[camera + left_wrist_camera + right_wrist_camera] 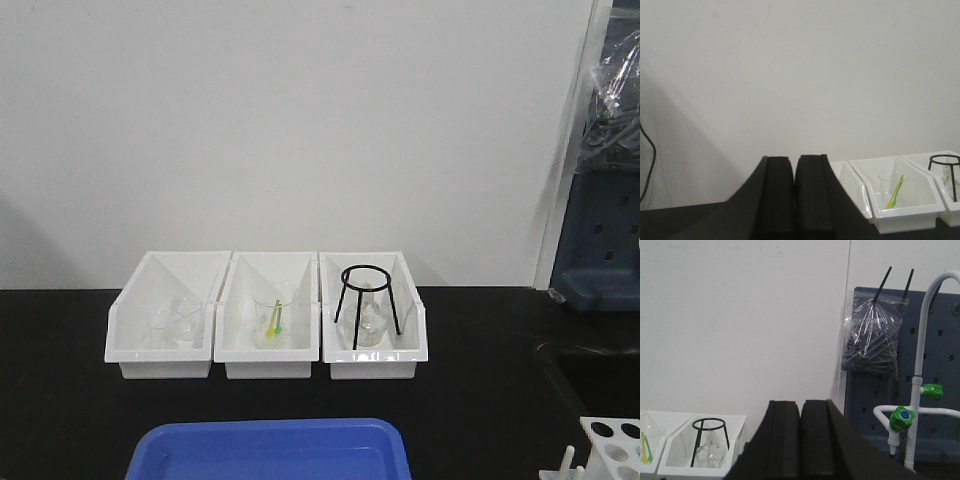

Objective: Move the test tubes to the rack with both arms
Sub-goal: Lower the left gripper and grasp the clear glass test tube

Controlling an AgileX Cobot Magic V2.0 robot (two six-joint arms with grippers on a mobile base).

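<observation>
My left gripper (795,162) sits nearest, left of the row of white bins (265,368), its two black pads (780,200) pressed together with nothing between them. My right gripper (801,407), off to the right of those bins, is pinched closed the same way and carries nothing. In front of the bins lies a blue tray (270,428); the rack (612,443) stands in front of them too, well to their right. A black tripod (357,322) straddles a glass flask (372,328) in the rightmost bin
</observation>
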